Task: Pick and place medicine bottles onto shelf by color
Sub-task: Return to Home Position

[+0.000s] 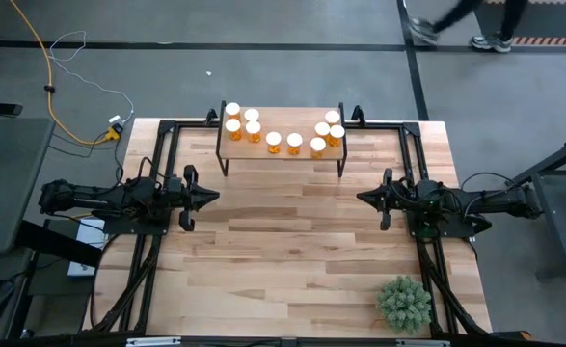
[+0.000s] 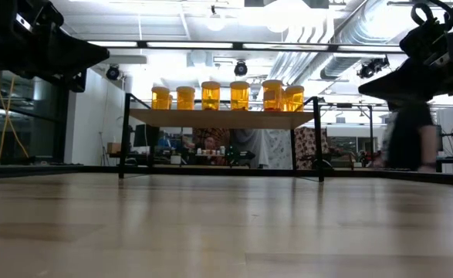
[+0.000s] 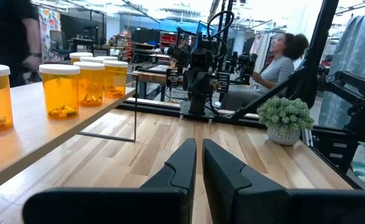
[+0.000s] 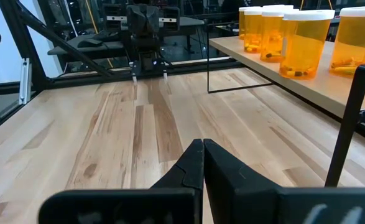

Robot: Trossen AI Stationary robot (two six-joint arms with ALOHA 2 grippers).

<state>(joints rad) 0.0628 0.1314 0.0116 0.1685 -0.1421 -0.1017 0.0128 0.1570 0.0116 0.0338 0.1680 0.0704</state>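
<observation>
Several amber medicine bottles [image 1: 274, 143] with white caps stand upright on the shelf [image 1: 283, 154], a light-wood board on thin black legs at the table's far middle; the low view shows them in a row [image 2: 211, 95]. My left gripper [image 1: 213, 196] hovers shut above the table's left side, pointing level toward the right, clear of the shelf. My right gripper [image 1: 362, 197] hovers shut at the right side, pointing toward the left. In the wrist views, my left gripper [image 3: 199, 155] and my right gripper [image 4: 203, 155] each have nothing between the fingers.
A spiky green plant [image 1: 404, 304] in a small pot stands at the table's near right corner. Black frame rails [image 1: 157, 154] run along the table's left and right edges. People move in the room beyond the table. Bare wood lies between the two grippers.
</observation>
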